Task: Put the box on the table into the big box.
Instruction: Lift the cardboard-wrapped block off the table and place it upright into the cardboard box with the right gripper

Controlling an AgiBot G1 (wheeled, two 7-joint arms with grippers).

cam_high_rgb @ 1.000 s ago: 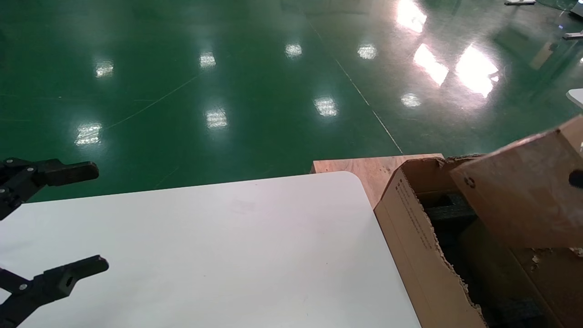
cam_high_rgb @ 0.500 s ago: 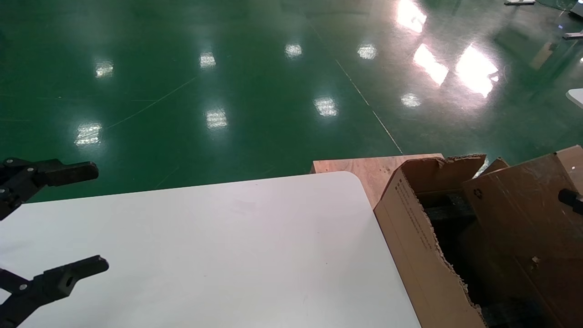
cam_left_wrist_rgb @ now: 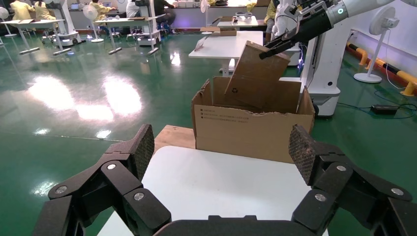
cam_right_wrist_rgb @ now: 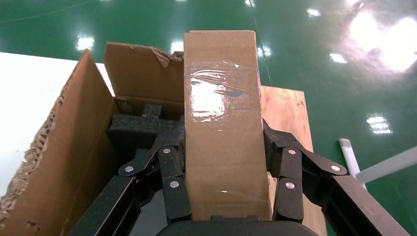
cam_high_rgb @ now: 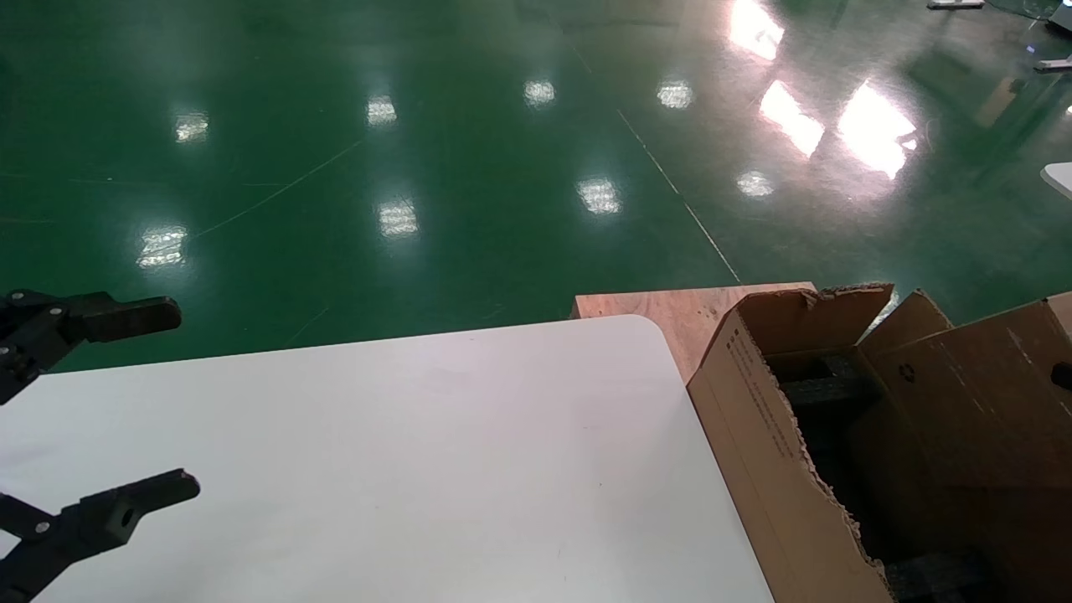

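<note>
The small taped brown box (cam_right_wrist_rgb: 221,98) is clamped between my right gripper's (cam_right_wrist_rgb: 223,142) two pads. It hangs tilted, its lower part inside the big torn-rimmed carton (cam_high_rgb: 754,419), above the black foam (cam_right_wrist_rgb: 142,128). In the head view the small box (cam_high_rgb: 980,402) fills the carton's right part, and only a black tip of the right gripper (cam_high_rgb: 1062,374) shows. My left gripper (cam_high_rgb: 172,400) is open and empty over the left end of the white table (cam_high_rgb: 419,461). The left wrist view shows the carton (cam_left_wrist_rgb: 251,132) with the small box (cam_left_wrist_rgb: 255,73) sticking out of it.
A light wooden board (cam_high_rgb: 670,314) lies under the carton, beside the table's far right corner. Green glossy floor lies beyond the table. In the left wrist view, other tables, fans and people stand far off.
The small box in my right gripper has come down from above the carton's rim into the carton. The left gripper has not moved.
</note>
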